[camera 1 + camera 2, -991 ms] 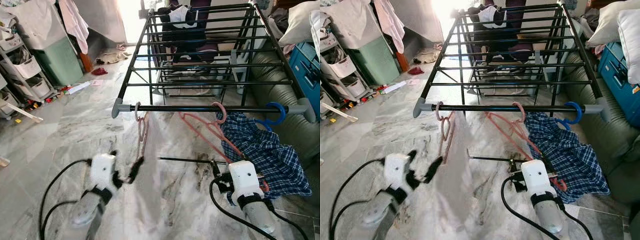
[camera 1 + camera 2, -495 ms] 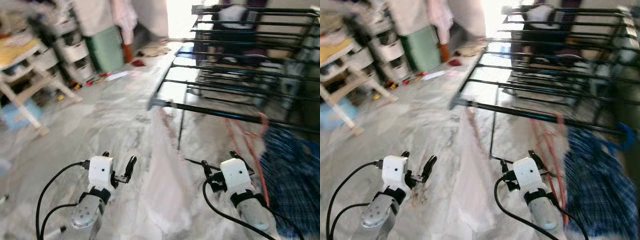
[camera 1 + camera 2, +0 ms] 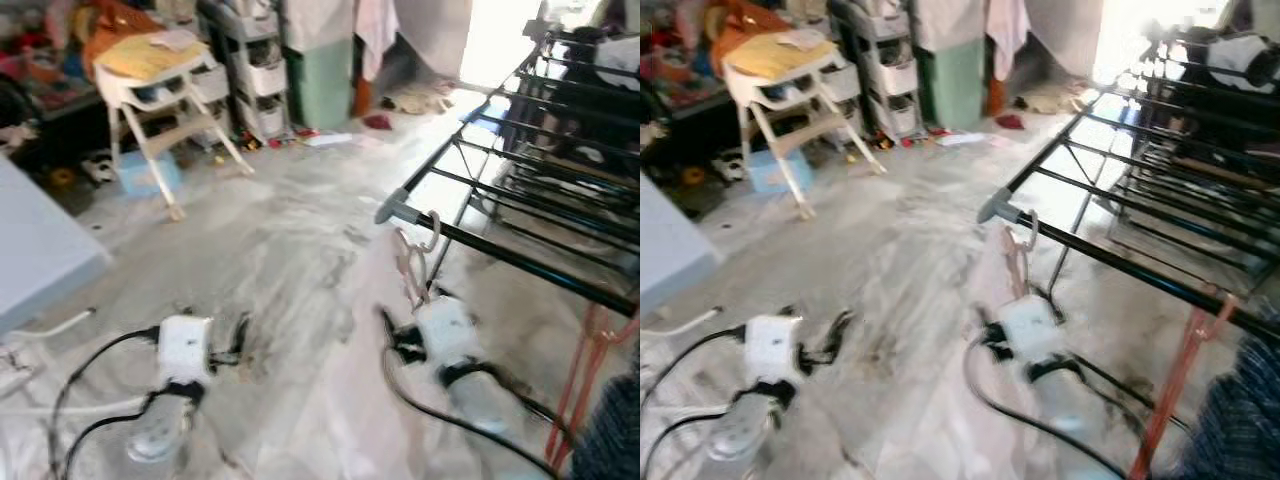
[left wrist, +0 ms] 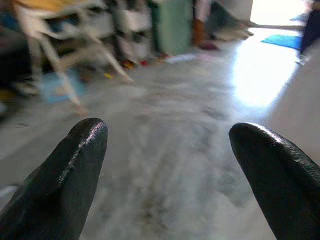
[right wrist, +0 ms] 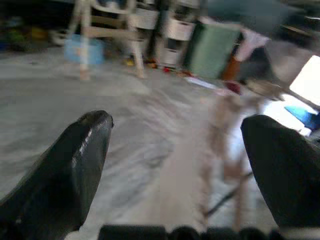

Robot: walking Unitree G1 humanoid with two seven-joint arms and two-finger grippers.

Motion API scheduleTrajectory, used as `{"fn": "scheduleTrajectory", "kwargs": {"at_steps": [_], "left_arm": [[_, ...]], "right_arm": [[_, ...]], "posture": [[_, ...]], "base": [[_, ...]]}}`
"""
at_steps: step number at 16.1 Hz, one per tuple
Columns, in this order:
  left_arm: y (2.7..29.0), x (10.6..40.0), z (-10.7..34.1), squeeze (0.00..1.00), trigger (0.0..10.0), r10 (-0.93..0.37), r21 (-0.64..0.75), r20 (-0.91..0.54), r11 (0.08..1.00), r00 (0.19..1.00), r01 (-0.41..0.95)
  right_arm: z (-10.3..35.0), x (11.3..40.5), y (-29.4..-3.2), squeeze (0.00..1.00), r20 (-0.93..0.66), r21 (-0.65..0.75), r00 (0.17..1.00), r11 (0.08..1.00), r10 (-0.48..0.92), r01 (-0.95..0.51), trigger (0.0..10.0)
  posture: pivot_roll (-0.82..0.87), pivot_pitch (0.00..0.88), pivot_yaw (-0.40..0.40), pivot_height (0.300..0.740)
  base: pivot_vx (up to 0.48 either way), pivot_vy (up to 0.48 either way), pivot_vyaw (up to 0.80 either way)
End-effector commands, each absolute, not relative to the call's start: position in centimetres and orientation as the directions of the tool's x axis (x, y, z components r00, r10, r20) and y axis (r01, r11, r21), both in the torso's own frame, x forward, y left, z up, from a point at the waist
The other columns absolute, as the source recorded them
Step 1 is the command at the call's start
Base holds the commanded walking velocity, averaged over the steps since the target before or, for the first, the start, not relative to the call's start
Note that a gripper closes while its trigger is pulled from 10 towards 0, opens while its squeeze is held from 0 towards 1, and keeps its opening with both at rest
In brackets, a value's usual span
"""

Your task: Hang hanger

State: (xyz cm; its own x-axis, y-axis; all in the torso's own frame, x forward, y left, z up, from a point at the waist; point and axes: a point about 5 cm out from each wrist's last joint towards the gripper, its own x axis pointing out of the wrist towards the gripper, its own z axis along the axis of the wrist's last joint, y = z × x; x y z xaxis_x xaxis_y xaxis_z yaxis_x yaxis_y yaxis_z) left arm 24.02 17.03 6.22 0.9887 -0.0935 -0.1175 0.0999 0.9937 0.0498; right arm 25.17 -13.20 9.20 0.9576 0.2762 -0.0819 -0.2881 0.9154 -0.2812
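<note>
A pink hanger (image 3: 412, 262) with a pale garment on it hangs by its hook from the front bar of the black drying rack (image 3: 520, 262), near the bar's left end. My right gripper (image 3: 392, 335) is just below and left of that hanger, open and holding nothing. In the right wrist view the blurred hanger (image 5: 226, 135) lies ahead between the fingers (image 5: 75, 160). My left gripper (image 3: 242, 345) is low over the marble floor, well left of the rack, open and empty (image 4: 165, 165). A salmon hanger (image 3: 590, 350) and a blue plaid shirt (image 3: 618, 440) hang further right.
A white high chair (image 3: 160, 85), storage drawers (image 3: 255, 70) and a green bin (image 3: 325, 75) line the far wall. A pale blue-grey surface (image 3: 35, 240) juts in at the left. Small clothes (image 3: 378, 122) lie on the floor. Black cables trail behind both arms.
The whole view has swung left, so the rack now sits at the right edge. My left gripper, by the pink hanger's lower end a second ago, is now apart from it.
</note>
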Motion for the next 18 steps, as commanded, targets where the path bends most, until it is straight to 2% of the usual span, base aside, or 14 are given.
{"fn": "scheduleTrajectory", "kwargs": {"at_steps": [1,6,10,18], "left_arm": [[16.8,24.1,6.2,0.0,10.0,-0.091,0.058,-0.113,0.994,0.989,0.098],[16.6,24.6,6.1,0.0,10.0,-0.068,0.06,-0.113,0.995,0.991,0.075],[15.9,24.9,5.8,0.0,10.0,-0.098,0.061,-0.109,0.993,0.989,0.106],[16.1,25.1,5.7,0.0,10.0,-0.107,0.034,-0.11,0.993,0.988,0.111]], "right_arm": [[8.9,25.0,-13.9,0.0,-0.098,-0.286,0.96,0.916,0.264,-0.281,10.0],[8.9,25.3,-13.1,0.0,-0.09,-0.279,0.955,0.913,0.283,-0.296,10.0],[8.8,25.6,-12.7,0.0,-0.09,-0.281,0.948,0.905,0.305,-0.318,10.0],[8.7,25.9,-11.8,0.0,-0.085,-0.269,0.941,0.902,0.327,-0.338,10.0]], "posture": [[-0.08,0.0,0.061,0.74],[-0.08,0.0,0.059,0.74],[-0.08,0.0,0.054,0.74],[-0.07,0.0,0.059,0.74]], "base": [[0.0,0.0,0.8],[0.0,0.0,0.8],[0.0,0.0,0.8],[0.0,0.0,0.8]]}}
